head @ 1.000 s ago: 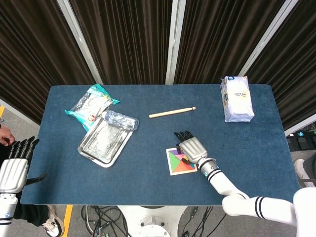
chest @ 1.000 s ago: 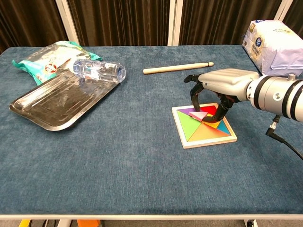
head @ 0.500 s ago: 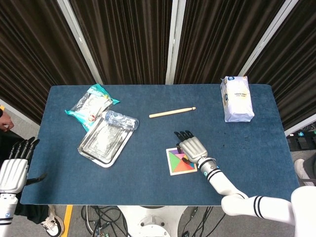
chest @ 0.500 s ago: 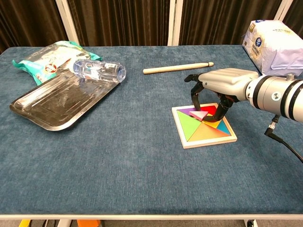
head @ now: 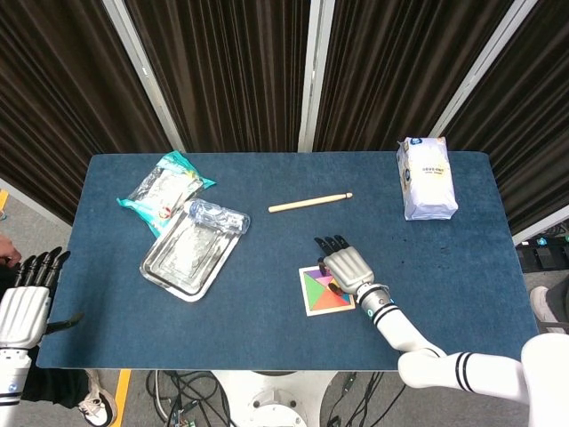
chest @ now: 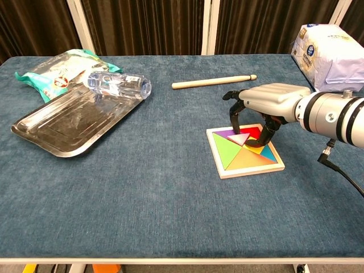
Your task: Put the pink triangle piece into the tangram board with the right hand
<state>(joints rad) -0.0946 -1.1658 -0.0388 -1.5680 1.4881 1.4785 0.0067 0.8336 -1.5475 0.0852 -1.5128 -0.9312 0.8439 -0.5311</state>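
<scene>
The tangram board (chest: 250,172) (head: 308,309) lies on the blue table, right of centre, with coloured pieces in it. The pink triangle piece (chest: 239,138) sits at the board's far side, slightly tilted. My right hand (chest: 267,102) (head: 346,265) arches over that corner. Its fingertips (chest: 233,126) come down at the piece's far edge and the thumb presses at its right side, so it pinches the piece. In the head view the pink piece shows beside the hand. My left hand (head: 25,301) hangs off the table's left edge, fingers straight and apart, holding nothing.
A wooden stick (chest: 213,82) lies beyond the board. At the far left are a metal tray (chest: 62,128), a clear plastic bottle (chest: 119,85) on its rim and a snack bag (chest: 54,71). A white bag (chest: 327,48) stands at the far right.
The right hand has shifted very slightly down and right over the board, and the pink triangle lies a little flatter. The left hand has not moved.
</scene>
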